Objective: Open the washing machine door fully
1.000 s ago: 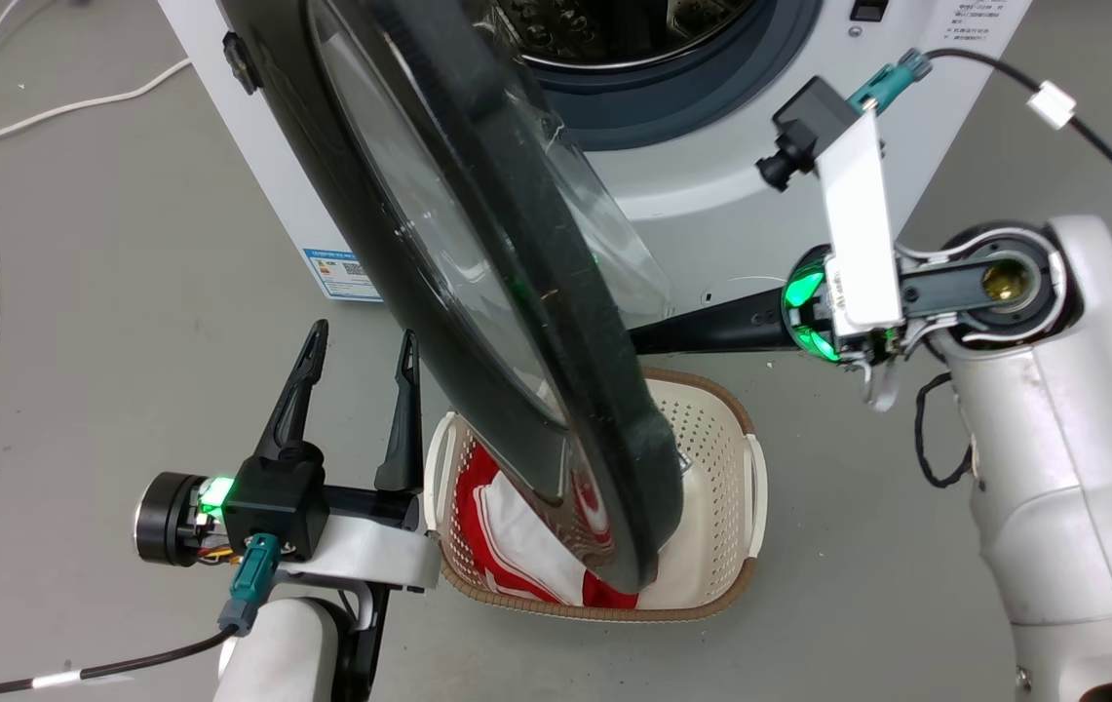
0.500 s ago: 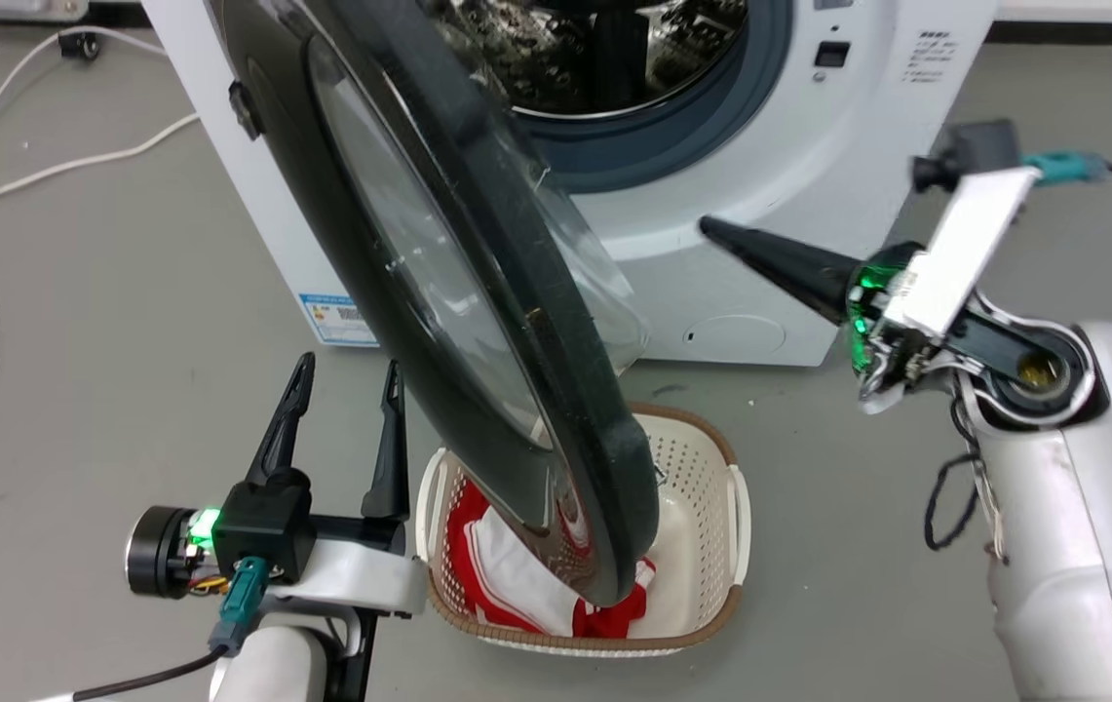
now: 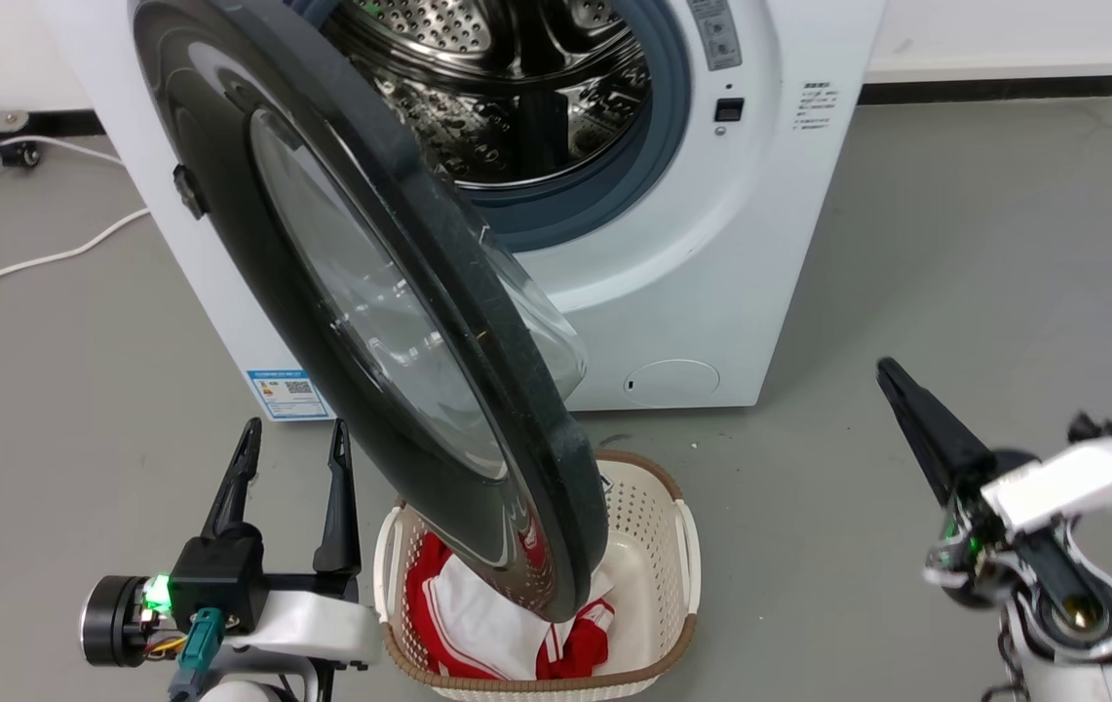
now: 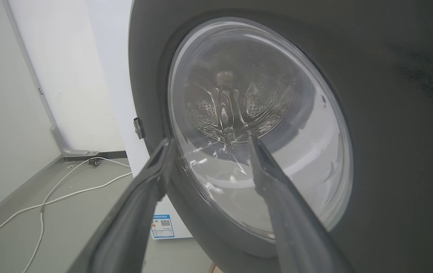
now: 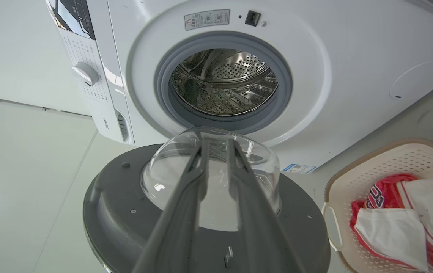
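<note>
Left tool [image 3: 295,429] nearest, lower left: fingers spread wide, holding nothing. My right tool [image 3: 889,370] lower right: fingers nearly together, empty. Washing machine door [image 3: 370,322] swung out at an angle over laundry basket [image 3: 687,546]. Washing machine [image 3: 731,244] behind, drum exposed.

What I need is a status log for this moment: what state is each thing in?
washing machine door: open, standing out from the front, touched by no fingers.
washing machine: mouth uncovered; drum looks empty.
left gripper: fingers apart, empty.
right gripper: fingers nearly together, empty.
laundry basket: holds red and white clothing.
</note>
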`<state>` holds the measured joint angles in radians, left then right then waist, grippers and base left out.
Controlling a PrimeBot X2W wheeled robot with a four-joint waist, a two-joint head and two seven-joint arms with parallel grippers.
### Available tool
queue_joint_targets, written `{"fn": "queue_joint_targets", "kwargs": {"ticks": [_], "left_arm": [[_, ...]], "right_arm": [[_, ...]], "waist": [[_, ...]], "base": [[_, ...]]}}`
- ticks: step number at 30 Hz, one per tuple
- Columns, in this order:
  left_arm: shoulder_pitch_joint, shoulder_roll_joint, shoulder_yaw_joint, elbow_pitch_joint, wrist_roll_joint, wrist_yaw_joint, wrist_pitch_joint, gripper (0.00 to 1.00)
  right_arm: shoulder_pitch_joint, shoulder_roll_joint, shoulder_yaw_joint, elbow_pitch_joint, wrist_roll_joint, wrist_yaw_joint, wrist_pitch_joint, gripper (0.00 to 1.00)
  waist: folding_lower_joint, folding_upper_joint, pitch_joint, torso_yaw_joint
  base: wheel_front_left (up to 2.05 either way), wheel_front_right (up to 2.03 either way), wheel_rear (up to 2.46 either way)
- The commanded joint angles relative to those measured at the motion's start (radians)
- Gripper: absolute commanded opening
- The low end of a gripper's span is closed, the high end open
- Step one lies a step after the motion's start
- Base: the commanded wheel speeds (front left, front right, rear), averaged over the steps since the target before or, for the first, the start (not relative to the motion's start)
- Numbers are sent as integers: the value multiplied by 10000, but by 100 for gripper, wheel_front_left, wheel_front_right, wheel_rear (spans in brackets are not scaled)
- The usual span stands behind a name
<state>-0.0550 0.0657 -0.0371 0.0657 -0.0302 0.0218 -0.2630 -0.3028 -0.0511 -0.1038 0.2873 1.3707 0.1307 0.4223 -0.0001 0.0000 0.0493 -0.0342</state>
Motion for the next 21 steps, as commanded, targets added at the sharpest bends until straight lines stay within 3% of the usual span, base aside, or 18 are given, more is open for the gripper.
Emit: {"fn": "queue_joint_targets", "kwargs": {"ticks": [1,5,10,17,21], "left_arm": [[147,43,54,-34,25,-17,-26,100],[188,36,112,7,47,-52,-26,100],[245,14,143,54,70,-83,-26,100],[291,-24,208,97,-47,-93,-26,100],[313,-32,254,42,-7,-96,-26,100]], "right_arm": [[482,16,34,-225,-65,0,-420,100],[1326,16,246,-660,-513,0,-1579,100],[1998,9,565,-1255,-2627,0,-3315,100],[2403,-399,785,-1866,-6946,0,-5487,100],[2452,-505,692,-2249,-9564,-1,-6117,100]], "waist": [[1,0,-95,-120],[1,0,-124,-138],[1,0,-198,-112],[1,0,-295,-43],[1,0,-336,-3]], "base": [[0,0,0],[0,0,0],[0,0,0],[0,0,0],[0,0,0]]}}
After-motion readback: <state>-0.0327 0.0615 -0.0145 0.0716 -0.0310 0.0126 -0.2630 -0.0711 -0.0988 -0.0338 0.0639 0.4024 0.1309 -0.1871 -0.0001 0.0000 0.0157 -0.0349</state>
